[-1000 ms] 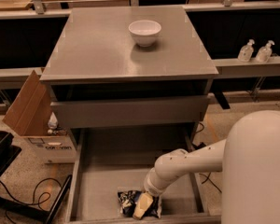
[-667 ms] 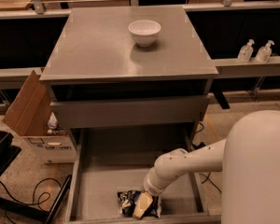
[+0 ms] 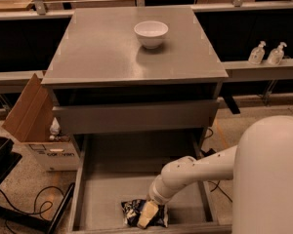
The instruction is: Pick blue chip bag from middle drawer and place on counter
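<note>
The blue chip bag (image 3: 132, 211) is seen lying crumpled on the floor of the middle drawer (image 3: 118, 182), close to the drawer's front wall and a little right of its centre. The drawer is pulled out from the bottom of the grey cabinet, and the rest of its floor is seen bare. The end effector (image 3: 147, 215) is lowered into the drawer and set on the right part of the bag, a tan part of it lying over the dark-blue foil. Whether the end effector is clenched on the bag or released cannot be told. The white arm (image 3: 195, 170) is stretched from the large white body at the lower right, over the drawer's right wall and down to the bag.

Above the opened drawer, a plain upper drawer front (image 3: 136, 117) is seen, and over it the counter (image 3: 97, 50), smooth and slightly glossy. A white bowl (image 3: 151, 33) is stood upright on the counter, near its back edge and right of centre, well apart from the bag.

A cardboard box (image 3: 33, 112) with raised flaps is placed on the floor just left of the cabinet. Two pump bottles (image 3: 266, 53) are stood side by side on a ledge at the right. A black cable (image 3: 27, 201) is laid on the speckled floor at the lower left.
</note>
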You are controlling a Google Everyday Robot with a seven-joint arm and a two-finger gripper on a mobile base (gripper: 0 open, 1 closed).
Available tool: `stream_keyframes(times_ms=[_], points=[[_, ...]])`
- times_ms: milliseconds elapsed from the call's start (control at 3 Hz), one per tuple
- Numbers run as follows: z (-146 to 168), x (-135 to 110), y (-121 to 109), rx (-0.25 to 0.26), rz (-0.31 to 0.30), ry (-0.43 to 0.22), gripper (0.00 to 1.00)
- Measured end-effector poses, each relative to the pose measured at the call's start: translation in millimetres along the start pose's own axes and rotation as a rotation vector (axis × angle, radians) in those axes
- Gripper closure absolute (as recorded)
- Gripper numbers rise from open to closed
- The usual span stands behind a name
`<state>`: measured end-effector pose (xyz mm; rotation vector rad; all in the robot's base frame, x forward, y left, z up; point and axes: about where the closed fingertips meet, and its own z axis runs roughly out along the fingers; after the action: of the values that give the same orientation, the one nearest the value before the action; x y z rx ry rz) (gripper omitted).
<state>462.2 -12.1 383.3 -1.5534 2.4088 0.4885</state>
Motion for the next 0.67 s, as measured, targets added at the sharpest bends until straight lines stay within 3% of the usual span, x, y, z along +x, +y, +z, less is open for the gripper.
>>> stream_keyframes(times_ms=[667], points=[[-80.8, -43.2, -42.8, 0.144, -0.105, -0.001, 1.0]])
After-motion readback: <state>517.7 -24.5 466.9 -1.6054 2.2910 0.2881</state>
